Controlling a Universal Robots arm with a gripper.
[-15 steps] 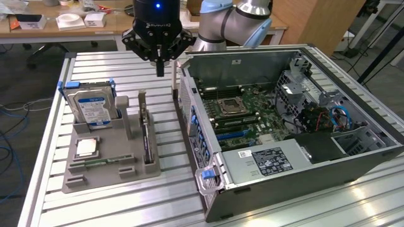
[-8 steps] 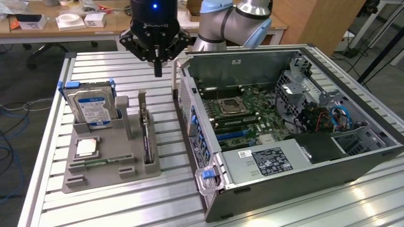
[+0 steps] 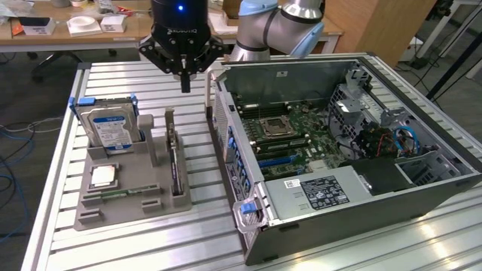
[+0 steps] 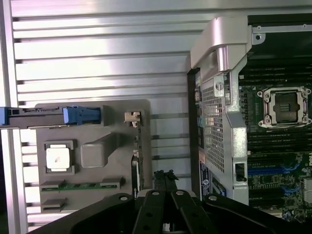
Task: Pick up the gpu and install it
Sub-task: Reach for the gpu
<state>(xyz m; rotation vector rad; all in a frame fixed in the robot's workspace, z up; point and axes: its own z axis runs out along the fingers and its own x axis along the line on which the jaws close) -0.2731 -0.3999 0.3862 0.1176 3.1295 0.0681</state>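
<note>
**Open computer case in front, shut empty gripper above the parts holder**

Closest to the exterior camera stands one computer case (image 3: 324, 240), lying on its side on a slatted metal table (image 3: 150, 248) with its side panel off. One blue latch (image 3: 247, 208) sits at its near corner. Inside the case are one motherboard (image 3: 301, 138), one processor socket (image 3: 272, 127) that is open and empty, one silver power supply (image 3: 316, 192) with a black label, and a small bundle of blue cables (image 3: 407, 140) on the exterior view's right.

Toward the exterior view's left of the case, and apart from it, lies one gray holder (image 3: 128, 217) with four parts in it:

- One hard drive (image 3: 112, 129) stands upright in a blue frame at the far end.
- One processor chip (image 3: 103, 176) lies flat in a square pocket.
- One memory stick (image 3: 121, 195) stands on its long edge in a narrow slot nearer the camera.
- One gpu (image 3: 176, 164) stands on its long edge in the slot along the side nearest the case, with its silver bracket at the far end.

One gripper (image 3: 185, 84), on one gray arm (image 3: 279, 22), hangs above the table. It is over the far end of the holder, near the bracket end of the gpu but clear of it. Its two fingers are pressed together, point straight down and hold nothing.
</note>
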